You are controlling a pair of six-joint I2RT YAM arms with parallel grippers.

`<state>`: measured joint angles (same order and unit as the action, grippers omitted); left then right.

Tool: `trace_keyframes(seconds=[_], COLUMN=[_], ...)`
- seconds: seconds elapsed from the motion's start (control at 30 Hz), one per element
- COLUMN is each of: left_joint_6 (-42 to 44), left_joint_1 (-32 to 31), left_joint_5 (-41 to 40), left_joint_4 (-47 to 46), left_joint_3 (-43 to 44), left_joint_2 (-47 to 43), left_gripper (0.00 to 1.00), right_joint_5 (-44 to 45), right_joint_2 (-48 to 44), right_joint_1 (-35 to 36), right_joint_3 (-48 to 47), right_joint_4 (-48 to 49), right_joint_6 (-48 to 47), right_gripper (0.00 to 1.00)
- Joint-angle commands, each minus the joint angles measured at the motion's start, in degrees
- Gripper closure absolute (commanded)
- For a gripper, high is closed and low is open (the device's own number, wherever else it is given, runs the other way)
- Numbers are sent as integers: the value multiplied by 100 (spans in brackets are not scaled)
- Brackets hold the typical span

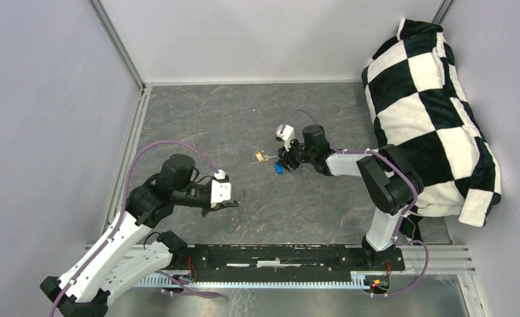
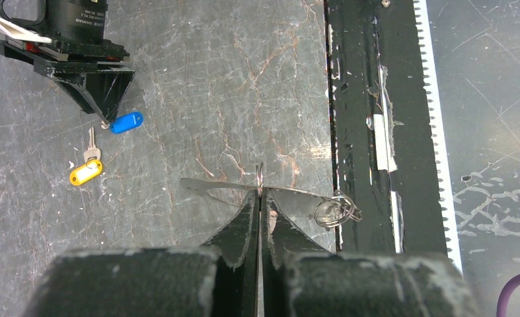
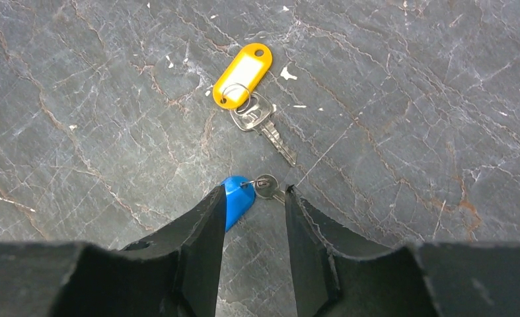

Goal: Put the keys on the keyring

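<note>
left gripper (image 2: 260,191) was clamped shut on the keyring (image 2: 211,185), apparently holding it off the table (image 3: 409,99) as a fixed target, while right gripper (image 3: 254,191) had jaws apart straddling the blue key (image 3: 236,197), likely lining up a pinch, yellow key (image 3: 242,74) lying just beyond.

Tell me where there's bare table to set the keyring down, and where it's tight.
Tight: around the yellow-tagged key and blue-tagged key, where the right gripper sits, and beside the checkered cloth. Bare: the wide far strip of table between those keys and the back wall; also the near middle, between the left gripper, the black rail and the right arm's base.
</note>
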<state>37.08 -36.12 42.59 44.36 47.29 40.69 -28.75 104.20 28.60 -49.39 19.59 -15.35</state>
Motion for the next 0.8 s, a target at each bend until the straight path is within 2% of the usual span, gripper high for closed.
trace_keyframes(seconds=[0.0,0.27,0.37,0.47,0.57,0.77], left_joint_6=[-136,-50,-33,-9,-8,-25], left_joint_1=[-9,-9,-10,-9,-11,-10], left_joint_5=[163,97,78,69,53,0], left_joint_4=[-234,-231,-234,-231,-229,-235], left_joint_3=[257,272,275,273,272,234], left_joint_2=[2,-6,-8,-8,-16,-143], left_gripper=[98,98,98,98,98,98], right_joint_5=[-230,-343,-394,-465,-495,-700], right_joint_2=[143,301,346,325,244,-115], right_joint_1=[-30,-26,-29,-23,-25,-24], right_joint_3=[-292,-368,-333,-237,-156,170], right_joint_4=[51,-119,-164,-34,84,457], right_joint_6=[-143,-143,-105,-7,53,236], right_gripper=[56,58,63,72,85,100])
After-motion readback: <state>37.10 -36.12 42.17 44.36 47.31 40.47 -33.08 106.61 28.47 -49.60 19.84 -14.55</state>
